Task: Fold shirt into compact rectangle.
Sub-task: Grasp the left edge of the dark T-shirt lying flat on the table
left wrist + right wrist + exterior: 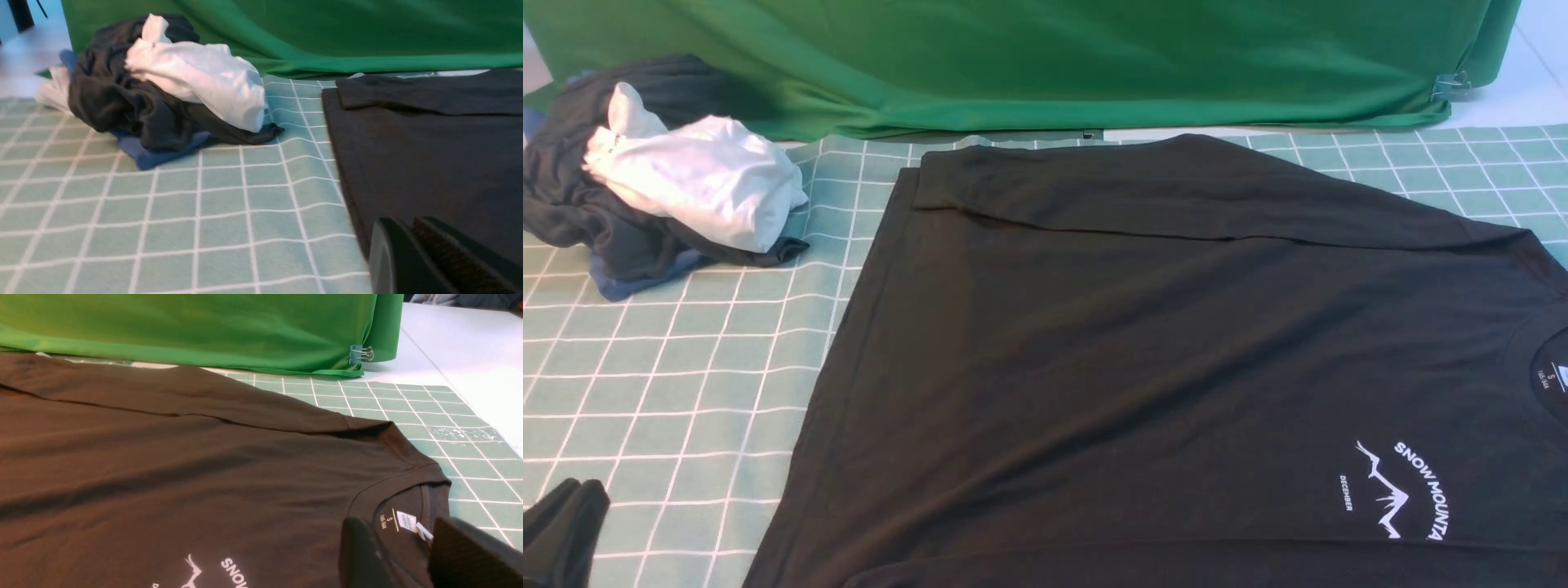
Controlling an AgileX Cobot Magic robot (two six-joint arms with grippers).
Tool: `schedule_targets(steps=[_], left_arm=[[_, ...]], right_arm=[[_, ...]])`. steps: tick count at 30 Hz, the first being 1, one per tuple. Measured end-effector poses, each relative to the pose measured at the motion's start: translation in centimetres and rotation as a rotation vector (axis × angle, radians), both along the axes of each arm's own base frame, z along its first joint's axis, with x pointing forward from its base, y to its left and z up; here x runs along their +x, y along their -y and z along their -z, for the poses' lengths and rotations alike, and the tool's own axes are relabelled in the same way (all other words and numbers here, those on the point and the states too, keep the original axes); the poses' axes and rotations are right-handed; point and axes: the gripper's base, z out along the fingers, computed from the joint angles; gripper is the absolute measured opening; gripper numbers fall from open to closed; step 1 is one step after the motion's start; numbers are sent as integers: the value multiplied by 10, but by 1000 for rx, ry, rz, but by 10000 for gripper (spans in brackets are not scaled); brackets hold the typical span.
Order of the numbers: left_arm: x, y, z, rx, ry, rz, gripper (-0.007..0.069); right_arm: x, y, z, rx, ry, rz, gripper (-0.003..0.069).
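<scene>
The left tool (412, 224), dark and ridged, is clenched and empty near the black T-shirt's hem side; the right tool (394, 526) stands partly open over the neckline, nothing between its tips. The large black T-shirt (1176, 367) lies spread across the desk's green-and-white checked cloth (645, 367), its far edge folded inward. Open cloth runs along its left, up to crumpled dark garments (629, 237) under a white garment (703, 171). Beyond hangs green fabric (1045, 65).

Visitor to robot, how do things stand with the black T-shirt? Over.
Left gripper shut, empty; right gripper open, empty. Black T-shirt spread out, far side folded inward. Piled garments beside it, apart.
</scene>
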Motion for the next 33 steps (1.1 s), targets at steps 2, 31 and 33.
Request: schedule_targets(steps=[2, 31, 33], left_arm=[[0, 0, -4, 2, 45, 3, 15], [43, 11, -161, -533, -114, 11, 15], [57, 15, -152, -483, -315, 13, 15]], right_arm=[[0, 0, 0, 0, 0, 0, 240], [-1, 8, -33, 752, 345, 64, 240], [-1, 8, -34, 754, 352, 63, 240]])
